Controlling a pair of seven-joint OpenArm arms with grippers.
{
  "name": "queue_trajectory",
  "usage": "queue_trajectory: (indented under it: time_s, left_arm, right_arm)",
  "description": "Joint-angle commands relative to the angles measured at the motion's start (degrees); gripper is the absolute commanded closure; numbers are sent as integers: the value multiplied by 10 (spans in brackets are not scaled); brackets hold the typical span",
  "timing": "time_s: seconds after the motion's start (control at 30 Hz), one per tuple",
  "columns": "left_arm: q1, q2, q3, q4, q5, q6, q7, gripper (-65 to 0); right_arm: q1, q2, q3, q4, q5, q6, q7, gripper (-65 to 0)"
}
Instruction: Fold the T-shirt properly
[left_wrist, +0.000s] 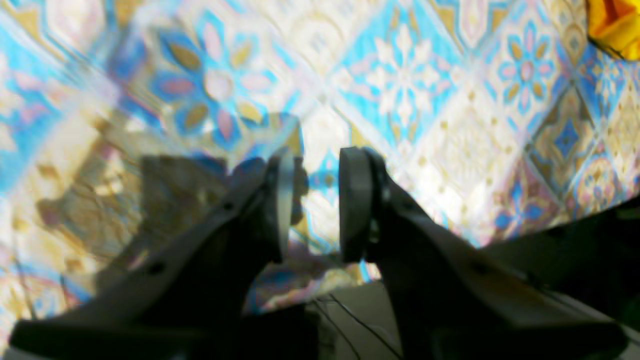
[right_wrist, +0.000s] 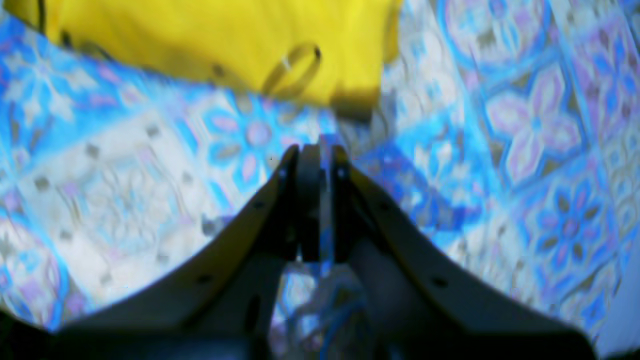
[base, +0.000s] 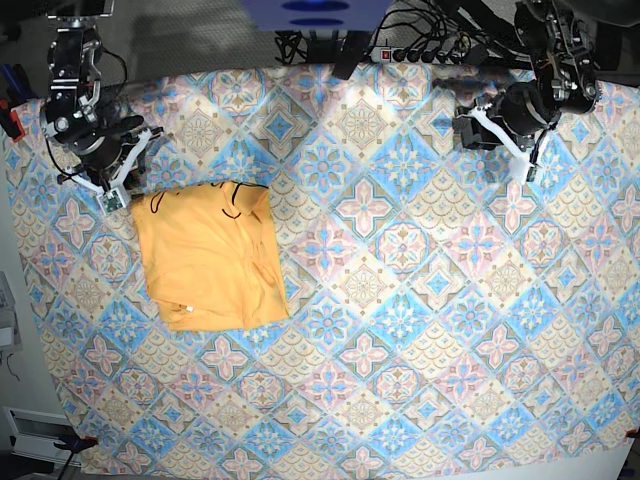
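The yellow-orange cotton T-shirt (base: 210, 257) lies folded into a rough rectangle on the blue-pink tile-patterned tablecloth (base: 400, 300), at the base view's left. The right gripper (right_wrist: 315, 155) hangs just beside its edge — fingers together, holding nothing. The left gripper (left_wrist: 310, 200), well apart, shows its fingers parted — nothing between them.

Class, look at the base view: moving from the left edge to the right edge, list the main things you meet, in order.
right gripper → T-shirt → bare stretch of tablecloth → left gripper
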Motion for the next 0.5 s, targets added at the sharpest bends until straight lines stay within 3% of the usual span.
queue_trajectory:
  time_s: [0.0,0.23,0.47]
  left_arm:
    - [11,-6,-7,21,-8,-2,-8,-144]
    - [76,11,-36,77,-8,-2,-6,-140]
    - [126,26,-74,76,-7,-2,-6,-140]
  right_arm:
    - [-11,8,9,10,3,0,10,-35]
    - [-78,6,44,11,4,0,10,-34]
    - [-133,-25,104,11,4,0,7,-34]
